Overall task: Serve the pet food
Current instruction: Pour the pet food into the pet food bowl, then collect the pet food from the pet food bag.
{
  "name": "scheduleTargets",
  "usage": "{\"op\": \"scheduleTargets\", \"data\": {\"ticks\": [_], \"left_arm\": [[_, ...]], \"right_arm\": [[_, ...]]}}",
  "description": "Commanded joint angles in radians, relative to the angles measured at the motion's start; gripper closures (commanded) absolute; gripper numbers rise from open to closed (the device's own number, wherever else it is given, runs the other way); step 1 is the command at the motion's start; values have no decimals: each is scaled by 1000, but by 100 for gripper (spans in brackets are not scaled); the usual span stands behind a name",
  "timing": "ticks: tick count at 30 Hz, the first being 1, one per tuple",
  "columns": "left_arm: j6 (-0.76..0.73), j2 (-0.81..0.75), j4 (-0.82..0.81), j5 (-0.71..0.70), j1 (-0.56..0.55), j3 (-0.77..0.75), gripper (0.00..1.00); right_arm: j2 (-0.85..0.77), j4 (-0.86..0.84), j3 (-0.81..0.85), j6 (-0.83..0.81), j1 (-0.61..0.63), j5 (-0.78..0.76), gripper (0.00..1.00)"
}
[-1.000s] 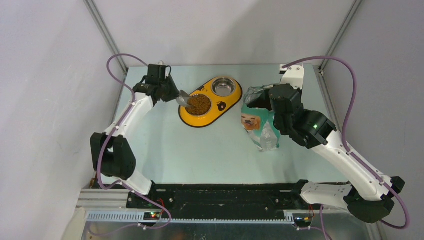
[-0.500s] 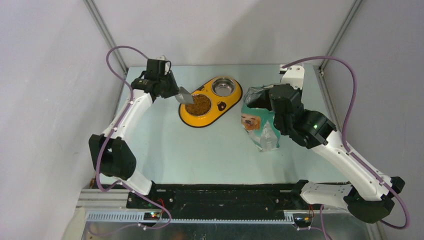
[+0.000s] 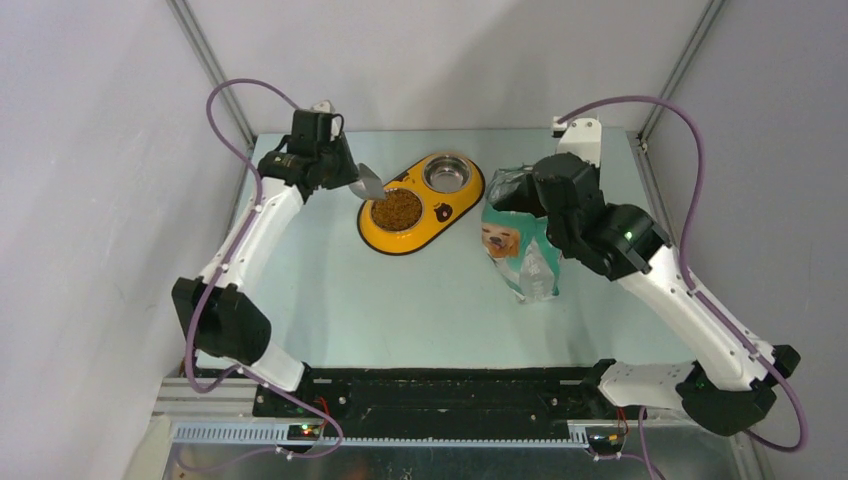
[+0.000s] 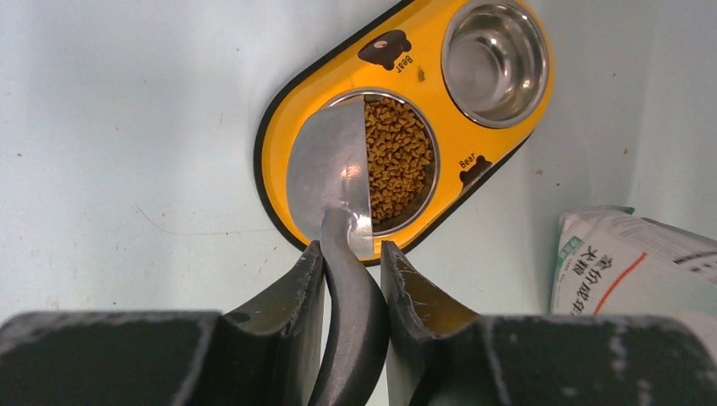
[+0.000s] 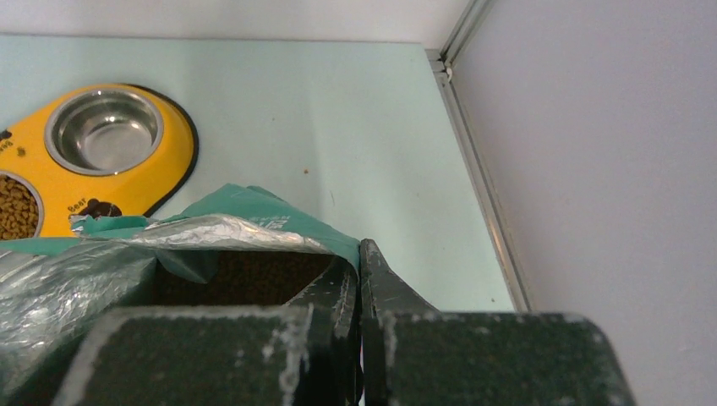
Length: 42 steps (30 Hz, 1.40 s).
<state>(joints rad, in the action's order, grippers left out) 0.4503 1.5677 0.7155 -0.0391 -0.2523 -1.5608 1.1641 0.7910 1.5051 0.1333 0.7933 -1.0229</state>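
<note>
my left gripper is clamped on the dark handle of the scoop, which hangs over the yellow feeder. the kibble fills its left bowl. my right gripper is pinched tight on the open bag.

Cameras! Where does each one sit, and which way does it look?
Top external: high above and behind the arms, looking down on the table; the left arm and right arm show whole.
Left wrist: on the left arm's wrist, looking down at the yellow feeder and pet food; its left claw shows, gripping the scoop.
Right wrist: on the right arm's wrist, looking across the table's far right corner; its right claw shows, pinching the bag.
Shared: both wrist views show the feeder's empty steel bowl.
</note>
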Motion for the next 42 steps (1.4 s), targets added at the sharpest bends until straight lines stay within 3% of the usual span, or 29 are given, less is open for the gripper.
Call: {"op": "scheduleTargets", "data": {"ticks": [1,9,18,25,31,36,42], "left_arm": [[-23,-113,-23,6,-11,-41,100],[51,-250,-66,22,-27,41,100],[311,-539,-435,418,-27,292,100],[463,-726,-585,532,-27,393,100],[631,-872,-701,542,-35,499,100],[643,-864,-581,566,-122,449,100],[505,-812,-246,353,-321,300,100]], "right_arm": [[56,129,192,54,-36,47,100],[104,210,269,63,-87,226,100],[114,272,337,101,-90,489,100],[136,255,353,111,-44,485,100],[165,164,340,83,17,337,100],[163,24,311,16,101,176,100],[184,17,337,47,128,42,100]]}}
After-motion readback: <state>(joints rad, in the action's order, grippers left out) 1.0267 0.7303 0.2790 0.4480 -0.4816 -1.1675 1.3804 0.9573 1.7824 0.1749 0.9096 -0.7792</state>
